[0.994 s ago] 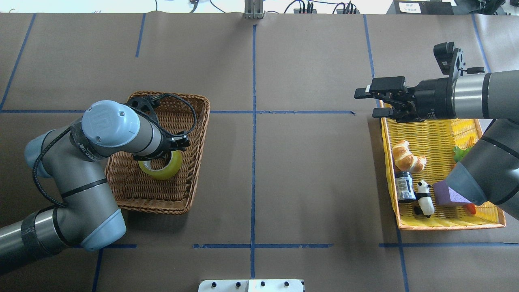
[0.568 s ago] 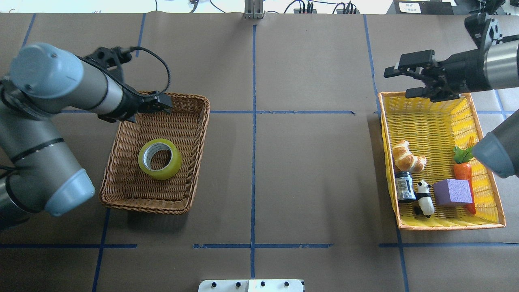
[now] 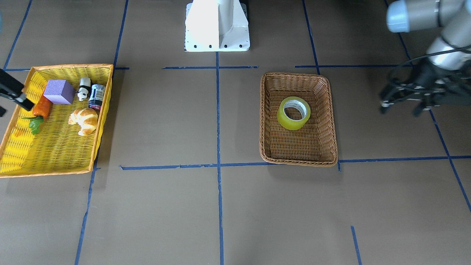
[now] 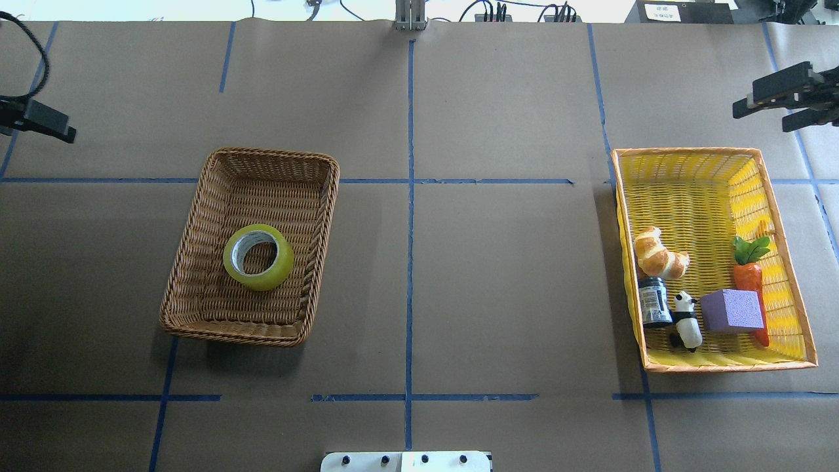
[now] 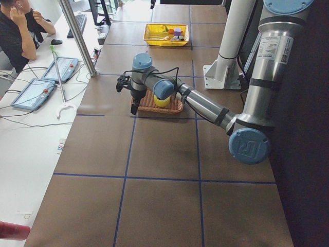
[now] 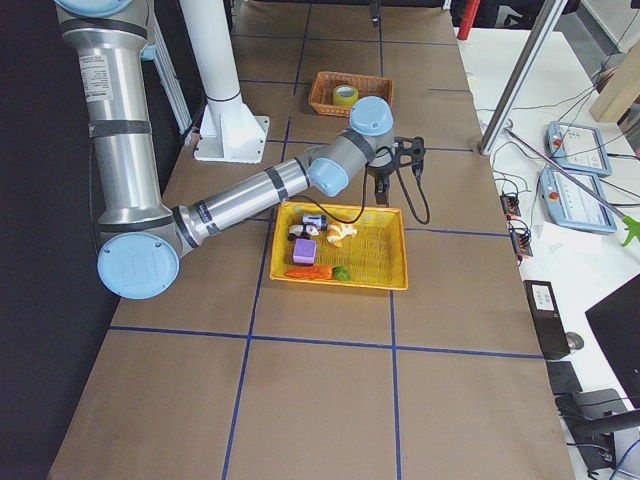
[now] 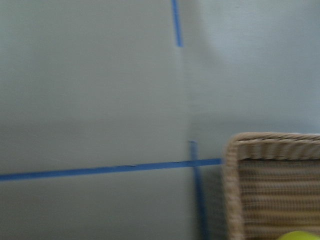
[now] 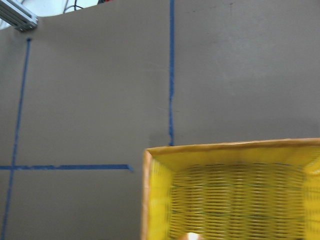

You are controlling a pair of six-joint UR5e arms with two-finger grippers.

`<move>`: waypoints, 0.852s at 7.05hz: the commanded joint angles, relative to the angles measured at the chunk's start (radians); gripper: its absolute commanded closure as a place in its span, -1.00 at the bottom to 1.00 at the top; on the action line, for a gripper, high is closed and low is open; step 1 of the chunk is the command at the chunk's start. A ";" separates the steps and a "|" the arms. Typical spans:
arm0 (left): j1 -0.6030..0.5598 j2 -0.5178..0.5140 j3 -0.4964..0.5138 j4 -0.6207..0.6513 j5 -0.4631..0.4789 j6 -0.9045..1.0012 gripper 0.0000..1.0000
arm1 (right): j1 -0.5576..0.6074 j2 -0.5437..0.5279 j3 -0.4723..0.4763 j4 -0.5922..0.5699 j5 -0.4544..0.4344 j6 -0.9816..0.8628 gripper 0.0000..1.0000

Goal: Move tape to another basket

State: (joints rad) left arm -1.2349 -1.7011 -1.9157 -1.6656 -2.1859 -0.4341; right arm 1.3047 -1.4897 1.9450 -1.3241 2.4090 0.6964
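Note:
The yellow-green tape (image 4: 259, 257) lies flat in the brown wicker basket (image 4: 262, 155), near its middle; it also shows in the front view (image 3: 293, 113). My left gripper (image 3: 400, 107) is open and empty, well off the basket's side over bare table. Only one of its fingers (image 4: 47, 124) shows at the overhead view's left edge. My right gripper (image 4: 760, 119) is open and empty, just beyond the far right corner of the yellow basket (image 4: 682, 152). The left wrist view shows a basket corner (image 7: 270, 145) and a sliver of tape (image 7: 300, 236).
The yellow orange-rimmed basket (image 3: 70, 67) holds a croissant (image 4: 659, 252), a small dark jar (image 4: 653, 301), a panda figure (image 4: 686, 319), a purple block (image 4: 732, 311) and a carrot (image 4: 749, 275). The white robot base (image 3: 217, 24) stands between the baskets. A person (image 5: 20, 28) sits beside the table.
My left gripper has left the tape in the brown basket, risen and swung out to the table's left edge. My right gripper has drawn back to the right. The tape has not moved.

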 commanded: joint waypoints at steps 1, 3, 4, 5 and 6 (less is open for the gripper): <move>-0.211 0.021 0.039 0.218 -0.029 0.455 -1.00 | 0.134 -0.117 0.012 -0.240 -0.004 -0.509 -0.99; -0.398 0.028 0.244 0.270 -0.165 0.828 -1.00 | 0.221 -0.165 -0.030 -0.346 -0.013 -0.793 -0.99; -0.446 0.023 0.315 0.270 -0.184 0.868 -1.00 | 0.263 -0.176 -0.079 -0.345 -0.016 -0.845 -0.99; -0.452 0.031 0.360 0.265 -0.187 0.867 -1.00 | 0.283 -0.184 -0.169 -0.340 -0.068 -0.985 -0.99; -0.448 0.023 0.409 0.262 -0.187 0.856 -1.00 | 0.283 -0.175 -0.201 -0.336 -0.077 -1.005 -0.99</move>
State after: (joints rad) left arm -1.6744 -1.6747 -1.5712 -1.4009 -2.3669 0.4161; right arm 1.5743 -1.6661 1.8037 -1.6625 2.3561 -0.2353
